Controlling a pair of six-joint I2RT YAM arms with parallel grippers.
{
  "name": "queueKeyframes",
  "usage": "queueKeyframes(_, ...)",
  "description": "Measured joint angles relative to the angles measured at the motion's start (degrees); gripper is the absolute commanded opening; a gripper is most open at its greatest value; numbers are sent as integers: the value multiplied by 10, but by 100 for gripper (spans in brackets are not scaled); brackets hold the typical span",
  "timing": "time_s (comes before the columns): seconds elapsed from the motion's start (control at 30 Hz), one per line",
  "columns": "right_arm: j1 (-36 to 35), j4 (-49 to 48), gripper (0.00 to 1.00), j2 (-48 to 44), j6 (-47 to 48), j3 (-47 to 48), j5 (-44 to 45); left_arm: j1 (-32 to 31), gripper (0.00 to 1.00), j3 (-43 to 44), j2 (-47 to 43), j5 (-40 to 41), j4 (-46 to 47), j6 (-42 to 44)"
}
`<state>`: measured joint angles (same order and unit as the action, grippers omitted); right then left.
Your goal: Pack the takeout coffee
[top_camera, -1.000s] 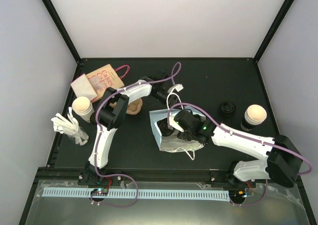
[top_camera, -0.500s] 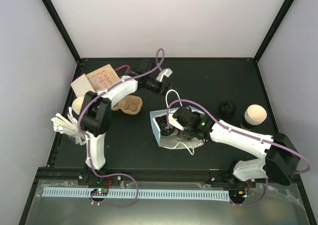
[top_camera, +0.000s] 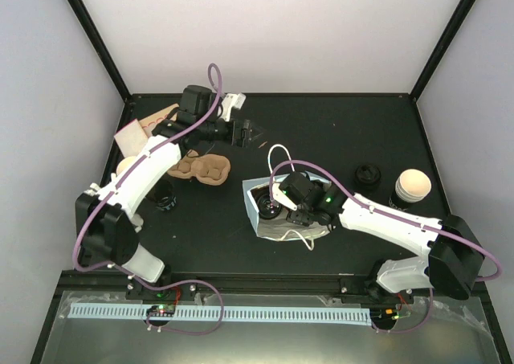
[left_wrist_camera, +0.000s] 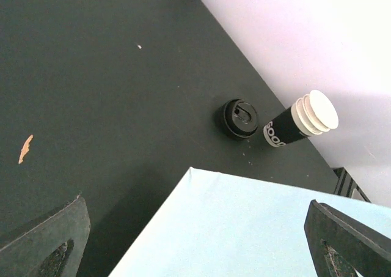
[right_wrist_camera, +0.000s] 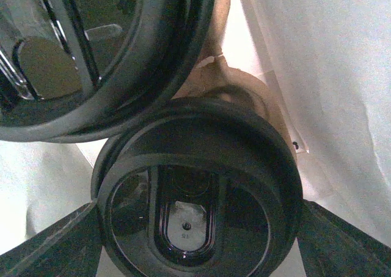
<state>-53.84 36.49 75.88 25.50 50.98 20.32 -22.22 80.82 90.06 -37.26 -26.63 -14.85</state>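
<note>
Pale-blue bag (top_camera: 277, 234) at table (top_camera: 345, 131) centre holds 2 lidded cups (right_wrist_camera: 195, 185), R tool (top_camera: 283, 206) straddling one, grip unclear; L tool (top_camera: 250, 131) wide apart, empty; 3rd cup (top_camera: 412, 189) + loose lid (top_camera: 368, 177) sit outside, so approx half done.

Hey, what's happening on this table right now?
Two robot arms are packing takeout coffee. The right gripper is down in the pale blue bag, closed on a lidded cup beside a second cup. The left gripper hangs open and empty near the back. A loose lid and a black cup stand at right.
</note>
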Motion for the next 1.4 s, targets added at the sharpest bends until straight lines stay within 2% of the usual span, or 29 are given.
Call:
queueKeyframes(0.2,0,0,63,0,0,0,-1,-21,93,-46,-77,7,3,26)
queueKeyframes(0.4,1,0,64,0,0,1,-2,-80,86,-61,-98,15,2,59)
queueKeyframes(0.63,2,1,64,0,0,1,-4,-106,82,-86,-133,23,-16,99)
queueKeyframes(0.77,2,0,64,0,0,1,-4,-123,81,-114,-183,27,-27,118)
queueKeyframes(0.97,2,0,64,0,0,1,-5,-155,74,-154,-253,30,-34,148)
queueKeyframes(1.1,2,-1,64,2,0,1,-5,-181,65,-156,-261,49,-51,169)
queueKeyframes(1.2,3,-1,64,3,0,2,-6,-190,52,-156,-258,82,-72,183)
queueKeyframes(1.4,3,0,64,4,0,3,-6,-218,33,-146,-235,141,-113,210)
